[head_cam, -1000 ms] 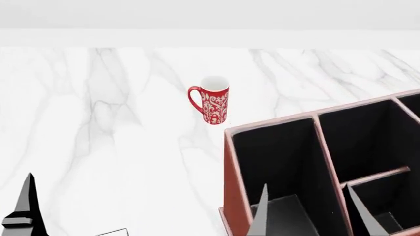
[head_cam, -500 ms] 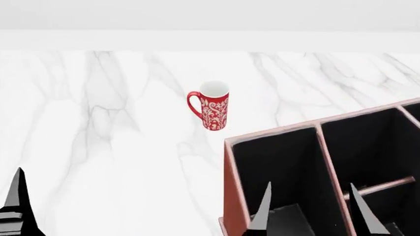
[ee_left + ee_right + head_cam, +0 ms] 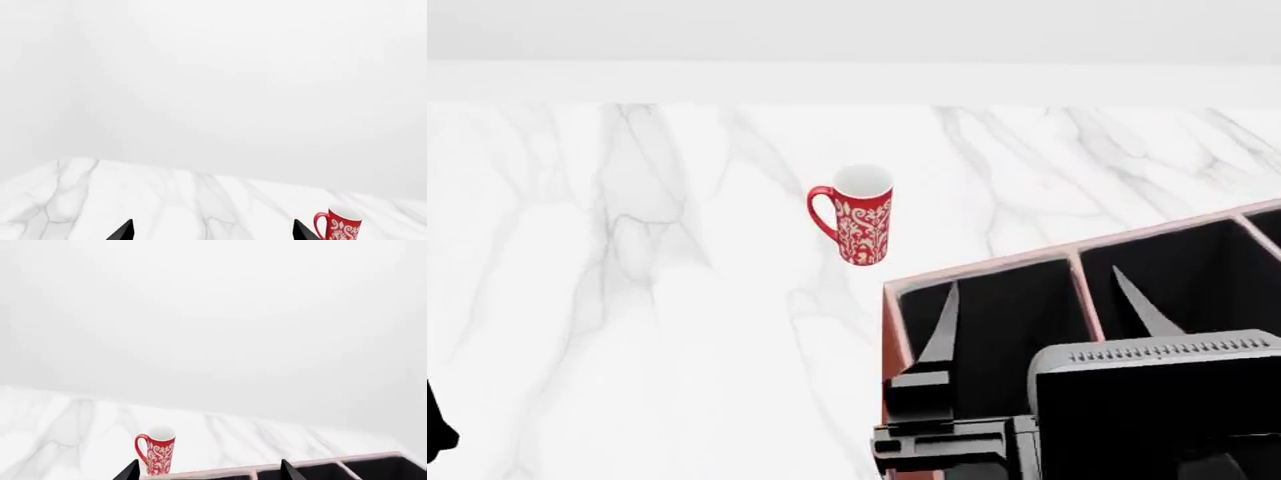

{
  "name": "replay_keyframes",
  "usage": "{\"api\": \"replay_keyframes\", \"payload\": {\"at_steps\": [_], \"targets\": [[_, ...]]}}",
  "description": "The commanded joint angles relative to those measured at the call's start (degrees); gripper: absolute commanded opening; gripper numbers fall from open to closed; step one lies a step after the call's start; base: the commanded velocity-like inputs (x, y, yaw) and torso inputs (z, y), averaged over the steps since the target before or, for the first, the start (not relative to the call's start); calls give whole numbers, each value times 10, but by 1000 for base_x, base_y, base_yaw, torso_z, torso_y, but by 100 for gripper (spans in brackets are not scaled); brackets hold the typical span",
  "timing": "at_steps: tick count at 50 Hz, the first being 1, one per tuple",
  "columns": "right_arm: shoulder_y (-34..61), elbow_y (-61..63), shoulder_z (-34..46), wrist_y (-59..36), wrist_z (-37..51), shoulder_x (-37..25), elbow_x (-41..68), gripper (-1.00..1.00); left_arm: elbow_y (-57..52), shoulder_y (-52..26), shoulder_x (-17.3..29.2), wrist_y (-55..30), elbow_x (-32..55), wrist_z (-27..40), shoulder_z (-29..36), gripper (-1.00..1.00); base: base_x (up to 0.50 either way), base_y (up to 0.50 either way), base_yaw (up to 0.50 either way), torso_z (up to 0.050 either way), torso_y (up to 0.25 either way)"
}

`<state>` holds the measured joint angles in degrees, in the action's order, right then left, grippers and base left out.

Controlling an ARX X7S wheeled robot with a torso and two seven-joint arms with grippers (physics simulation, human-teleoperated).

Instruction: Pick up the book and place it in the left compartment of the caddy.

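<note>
Black-lined caddy [image 3: 890, 330] fills the lower right of the head view, and the right hand [image 3: 1041, 312] hangs over its left compartment [image 3: 1014, 300] with both fingers spread wide and nothing between them. The book doesn't show in any view. I honestly can't say where it is. My read is that the hand is only starting out and hasn't picked up the book yet. I'd move it straight up and down and keep the fingers off the reddish rim and the divider beside them, since any sideways drift could nudge the whole box. The left hand [image 3: 212, 234] is open too and has hold of nothing. Its wrist view shows only two fingertips, the marble surface [image 3: 627, 250] and the red mug [image 3: 857, 215] standing well apart from everything. The head view shows which compartment the right hand is over. The right wrist view only catches the caddy's far rim and the mug beyond it, and looks mostly at blank wall.
</note>
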<state>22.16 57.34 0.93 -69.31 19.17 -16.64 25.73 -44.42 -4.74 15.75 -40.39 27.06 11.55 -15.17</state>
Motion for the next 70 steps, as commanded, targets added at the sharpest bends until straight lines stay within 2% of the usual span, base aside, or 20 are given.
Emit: {"api": "replay_keyframes", "payload": {"at_steps": [1, 5, 7, 8, 9, 10, 14, 19, 21, 23, 27, 29, 31, 35, 37, 41, 48, 56, 61, 70], "targets": [[164, -14, 3, -141, -35, -30, 79, 100, 22, -16, 12, 13, -8, 0, -7, 100, 0, 0, 0, 0, 0], [193, -20, 7, -157, -66, -44, 108, 100, 27, -14, 15, 27, -32, 7, 5, 100, 0, 0, 0, 0, 0], [215, -18, 51, -157, -77, -75, 111, 100, 25, -10, 19, 33, -38, 6, 8, 100, 0, 0, 0, 0, 0], [218, -17, 32, -162, -94, -64, 131, 100, 24, -9, 21, 33, -36, 5, 5, 100, 0, 0, 0, 0, 0], [231, -14, 56, -161, -91, -81, 126, 100, 25, -10, 22, 34, -35, 3, 4, 100, 0, 0, 0, 0, 0], [243, -17, 34, -186, -93, -64, 140, 100, 28, -13, 24, 33, -33, 2, 1, 100, 0, 0, 0, 0, 0], [270, -27, 27, -198, -109, -65, 170, 100, 35, -19, 25, 33, -30, 4, -5, 100, 0, 0, 0, 0, 0], [346, -63, 62, -204, -48, -105, 275, 100, 35, -20, 32, 32, -26, 3, -13, 100, 0, 0, 0, 0, 0], [365, -78, 64, -199, -57, -108, 295, 100, 39, -23, 33, 31, -23, 0, -13, 100, 0, 0, 0, 0, 0], [390, -124, 57, -205, -30, -110, 381, 100, 41, -23, 36, 36, -24, -2, -14, 100, 0, 0, 0, 0, 0], [427, -143, 103, -199, -27, -133, 413, 100, 37, -23, 39, 32, -18, -2, -21, 100, 0, 0, 0, 0, 0], [449, -141, 146, -170, -61, -152, 386, 100, 40, -26, 40, 32, -16, -1, -25, 100, 0, 0, 0, 0, 0], [461, -174, 147, -196, -55, -144, 413, 100, 46, -32, 40, 30, -16, 2, -28, 100, 0, 0, 0, 0, 0], [485, -181, 186, -174, -102, -159, 410, 100, 49, -34, 41, 31, -19, 4, -25, 100, 0, 0, 0, 0, 0], [495, -206, 186, -194, -113, -155, 451, 100, 52, -34, 43, 36, -23, 3, -22, 100, 0, 0, 0, 0, 0], [529, -230, 240, -174, -162, -165, 426, 100, 52, -31, 50, 40, -23, -4, -22, 100, 0, 0, 0, 0, 0], [571, -297, 270, -182, -212, -156, 455, 100, 64, -32, 55, 51, -31, -9, -16, 100, 0, 0, 0, 0, 0], [621, -326, 373, -106, -313, -162, 359, 100, 68, -34, 59, 55, -29, -9, -25, 100, 0, 0, 0, 0, 0], [632, -361, 383, -121, -323, -142, 371, 100, 72, -36, 61, 55, -28, -8, -28, 100, 0, 0, 0, 0, 0], [639, -368, 428, -90, -354, -128, 343, 100, 96, -45, 65, 66, -37, -11, -20, 100, 0, 0, 0, 0, 0]]}}
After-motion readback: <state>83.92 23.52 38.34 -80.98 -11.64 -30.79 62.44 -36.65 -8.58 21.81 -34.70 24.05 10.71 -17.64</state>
